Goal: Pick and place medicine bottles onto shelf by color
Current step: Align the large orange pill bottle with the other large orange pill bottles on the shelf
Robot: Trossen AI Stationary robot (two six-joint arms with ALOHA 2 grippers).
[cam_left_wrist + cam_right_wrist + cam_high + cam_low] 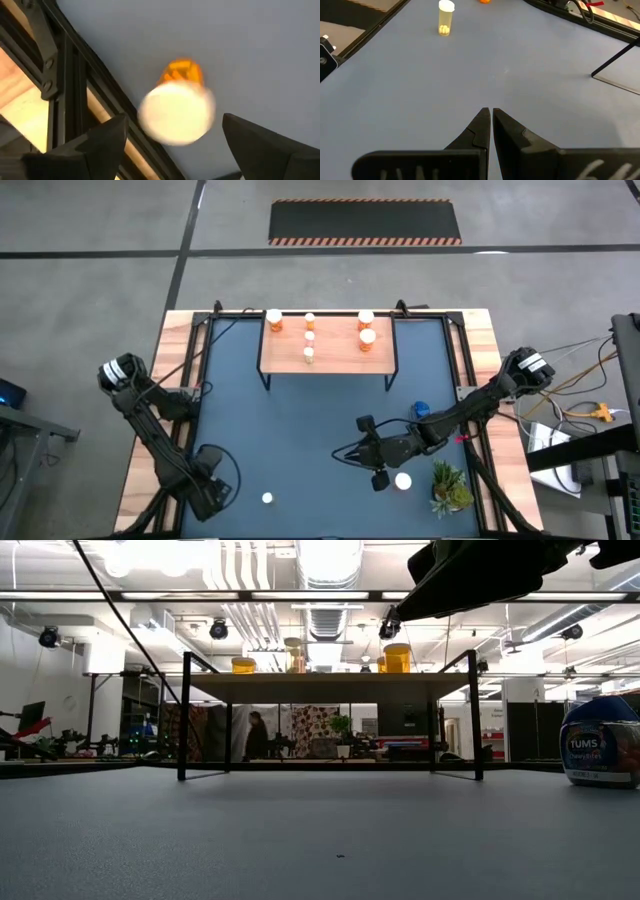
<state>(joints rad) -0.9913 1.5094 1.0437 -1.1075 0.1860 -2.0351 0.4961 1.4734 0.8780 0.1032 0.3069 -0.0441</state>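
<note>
My left gripper points down at the near left of the mat, open. Its fingers stand on either side of an orange medicine bottle with a white cap, which stands on its base and is blurred. The arm hides this bottle in the high view. My right gripper hovers shut above the mat's near right, with nothing in it. A pale bottle stands at the near middle. The shelf at the far side carries several bottles.
A blue bottle stands right of the mat's middle. Another white-capped bottle stands beside the green plant at the near right. The black frame rail runs close beside my left gripper.
</note>
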